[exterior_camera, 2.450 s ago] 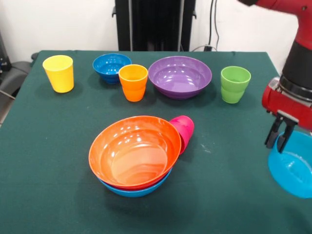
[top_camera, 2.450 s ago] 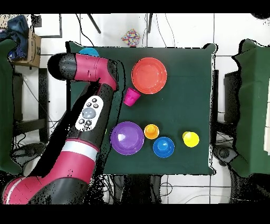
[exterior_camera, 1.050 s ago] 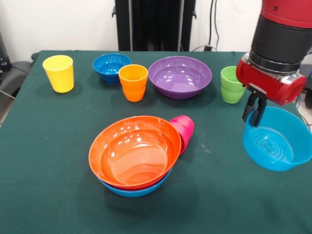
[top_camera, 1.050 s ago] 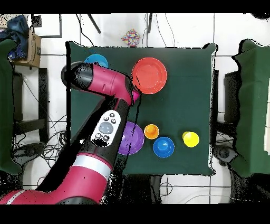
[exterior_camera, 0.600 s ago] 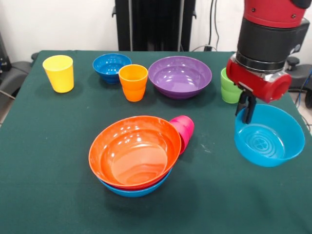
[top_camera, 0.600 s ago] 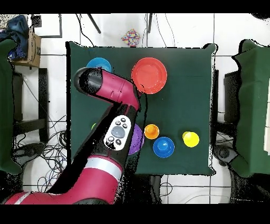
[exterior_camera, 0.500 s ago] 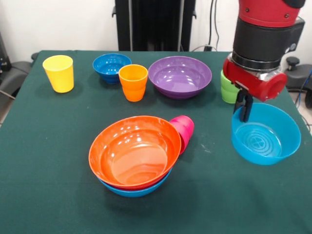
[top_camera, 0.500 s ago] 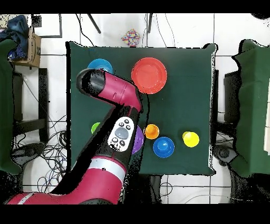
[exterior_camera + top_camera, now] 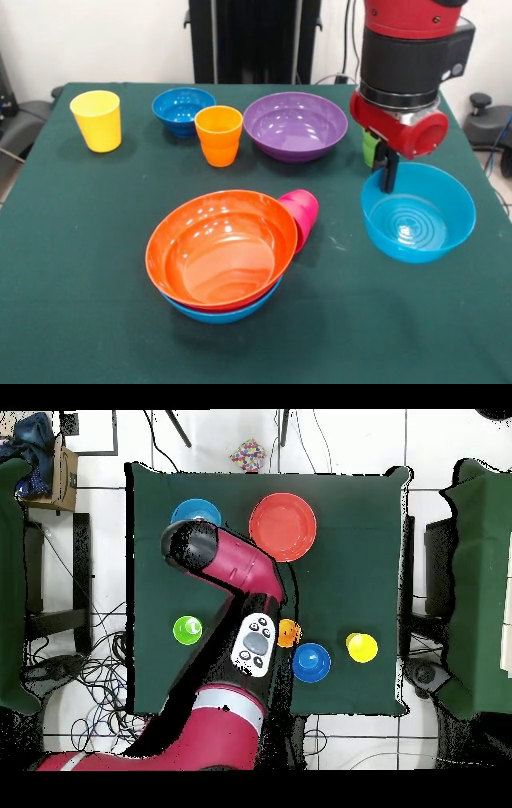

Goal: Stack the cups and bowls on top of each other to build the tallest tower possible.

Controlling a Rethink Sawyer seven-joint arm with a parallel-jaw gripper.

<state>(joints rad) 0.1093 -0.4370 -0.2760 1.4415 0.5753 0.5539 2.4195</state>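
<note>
front view: my gripper (image 9: 390,174) is clamped on the far rim of the light-blue bowl (image 9: 418,212) at the table's right side, with the green cup (image 9: 369,147) half hidden behind it; the large orange bowl (image 9: 221,248) sits nested on a blue one, pink cup (image 9: 304,213) beside. overhead view: my arm (image 9: 240,579) covers the purple bowl, while the light-blue bowl (image 9: 196,514) shows beside the orange bowl (image 9: 283,527).

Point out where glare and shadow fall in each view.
Front view: bright highlights streak the glossy large orange plastic bowl and the glossy purple plastic bowl; soft shadows lie beneath the dishes on the dark green tablecloth. Overhead view: flat light, little glare on that orange bowl; the red arm hides the purple bowl.
</note>
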